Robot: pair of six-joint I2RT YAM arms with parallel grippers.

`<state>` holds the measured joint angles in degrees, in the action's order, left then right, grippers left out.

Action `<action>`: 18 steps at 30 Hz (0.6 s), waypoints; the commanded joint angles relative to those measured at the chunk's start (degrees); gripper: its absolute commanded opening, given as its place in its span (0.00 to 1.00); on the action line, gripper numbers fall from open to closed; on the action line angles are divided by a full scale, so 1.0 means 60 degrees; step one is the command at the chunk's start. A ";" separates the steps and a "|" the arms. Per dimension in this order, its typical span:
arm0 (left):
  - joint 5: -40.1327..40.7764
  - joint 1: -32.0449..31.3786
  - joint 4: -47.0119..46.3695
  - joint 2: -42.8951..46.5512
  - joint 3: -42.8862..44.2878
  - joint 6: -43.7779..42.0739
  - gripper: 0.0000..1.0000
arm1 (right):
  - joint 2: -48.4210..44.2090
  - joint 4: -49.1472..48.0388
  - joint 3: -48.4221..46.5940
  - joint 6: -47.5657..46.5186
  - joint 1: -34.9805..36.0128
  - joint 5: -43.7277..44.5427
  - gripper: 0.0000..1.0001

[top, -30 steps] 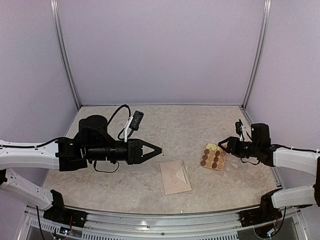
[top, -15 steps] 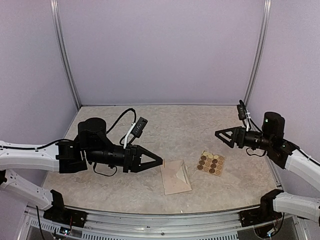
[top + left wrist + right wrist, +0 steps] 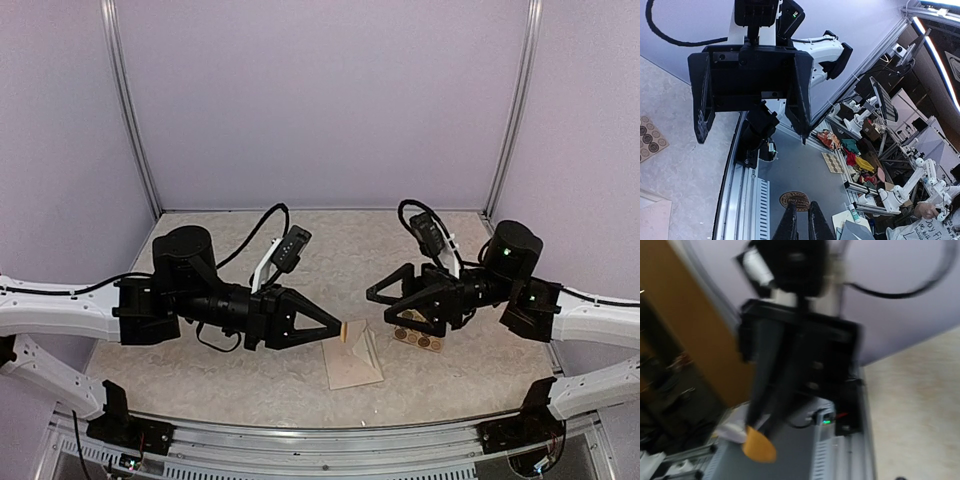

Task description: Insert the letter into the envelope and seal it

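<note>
Tan paper envelope (image 3: 350, 365) lies flat on the speckled table (image 3: 230, 380) near the front edge. I cannot tell whether anything is inside it. High above the table, my left gripper (image 3: 337, 328) has its fingers pressed together on a small yellowish round sticker (image 3: 759, 449). My right gripper (image 3: 376, 303) faces it with jaws spread and holding nothing, and it hides part of the sticker sheet (image 3: 418, 340). My right wrist view is blurred. My left wrist view cuts the envelope down to one corner.
</note>
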<state>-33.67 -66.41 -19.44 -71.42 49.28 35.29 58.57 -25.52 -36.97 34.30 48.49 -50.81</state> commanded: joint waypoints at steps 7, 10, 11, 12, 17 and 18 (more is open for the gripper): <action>-0.0147 -0.0195 -0.0392 -0.0157 0.0308 -0.0211 0.03 | 0.1528 -0.2081 -0.0625 0.0527 0.1165 -0.0277 0.70; -0.0003 -0.0189 -0.0304 -0.0099 0.0258 -0.0273 0.03 | 0.1686 -0.2180 -0.0702 0.0592 0.1283 -0.0413 0.65; 0.0058 -0.0162 -0.0261 -0.0073 0.0234 -0.0302 0.03 | 0.1706 -0.2183 -0.0728 0.0594 0.1316 -0.0477 0.63; 0.0135 -0.0148 -0.0184 -0.0046 0.0217 -0.0332 0.03 | 0.1721 -0.2178 -0.0747 0.0596 0.1340 -0.0544 0.61; 0.0435 0.0011 0.0061 0.0100 0.0053 -0.0419 0.02 | 0.1623 -0.1924 -0.0730 0.0554 0.1367 -0.0634 0.46; 0.0479 0.0064 0.0062 0.0130 0.0011 -0.0420 0.02 | 0.1608 -0.1884 -0.0724 0.0552 0.1361 -0.0661 0.44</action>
<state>-32.51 -66.94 -19.79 -72.14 49.32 34.09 68.79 -36.10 -39.99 37.63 55.99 -53.04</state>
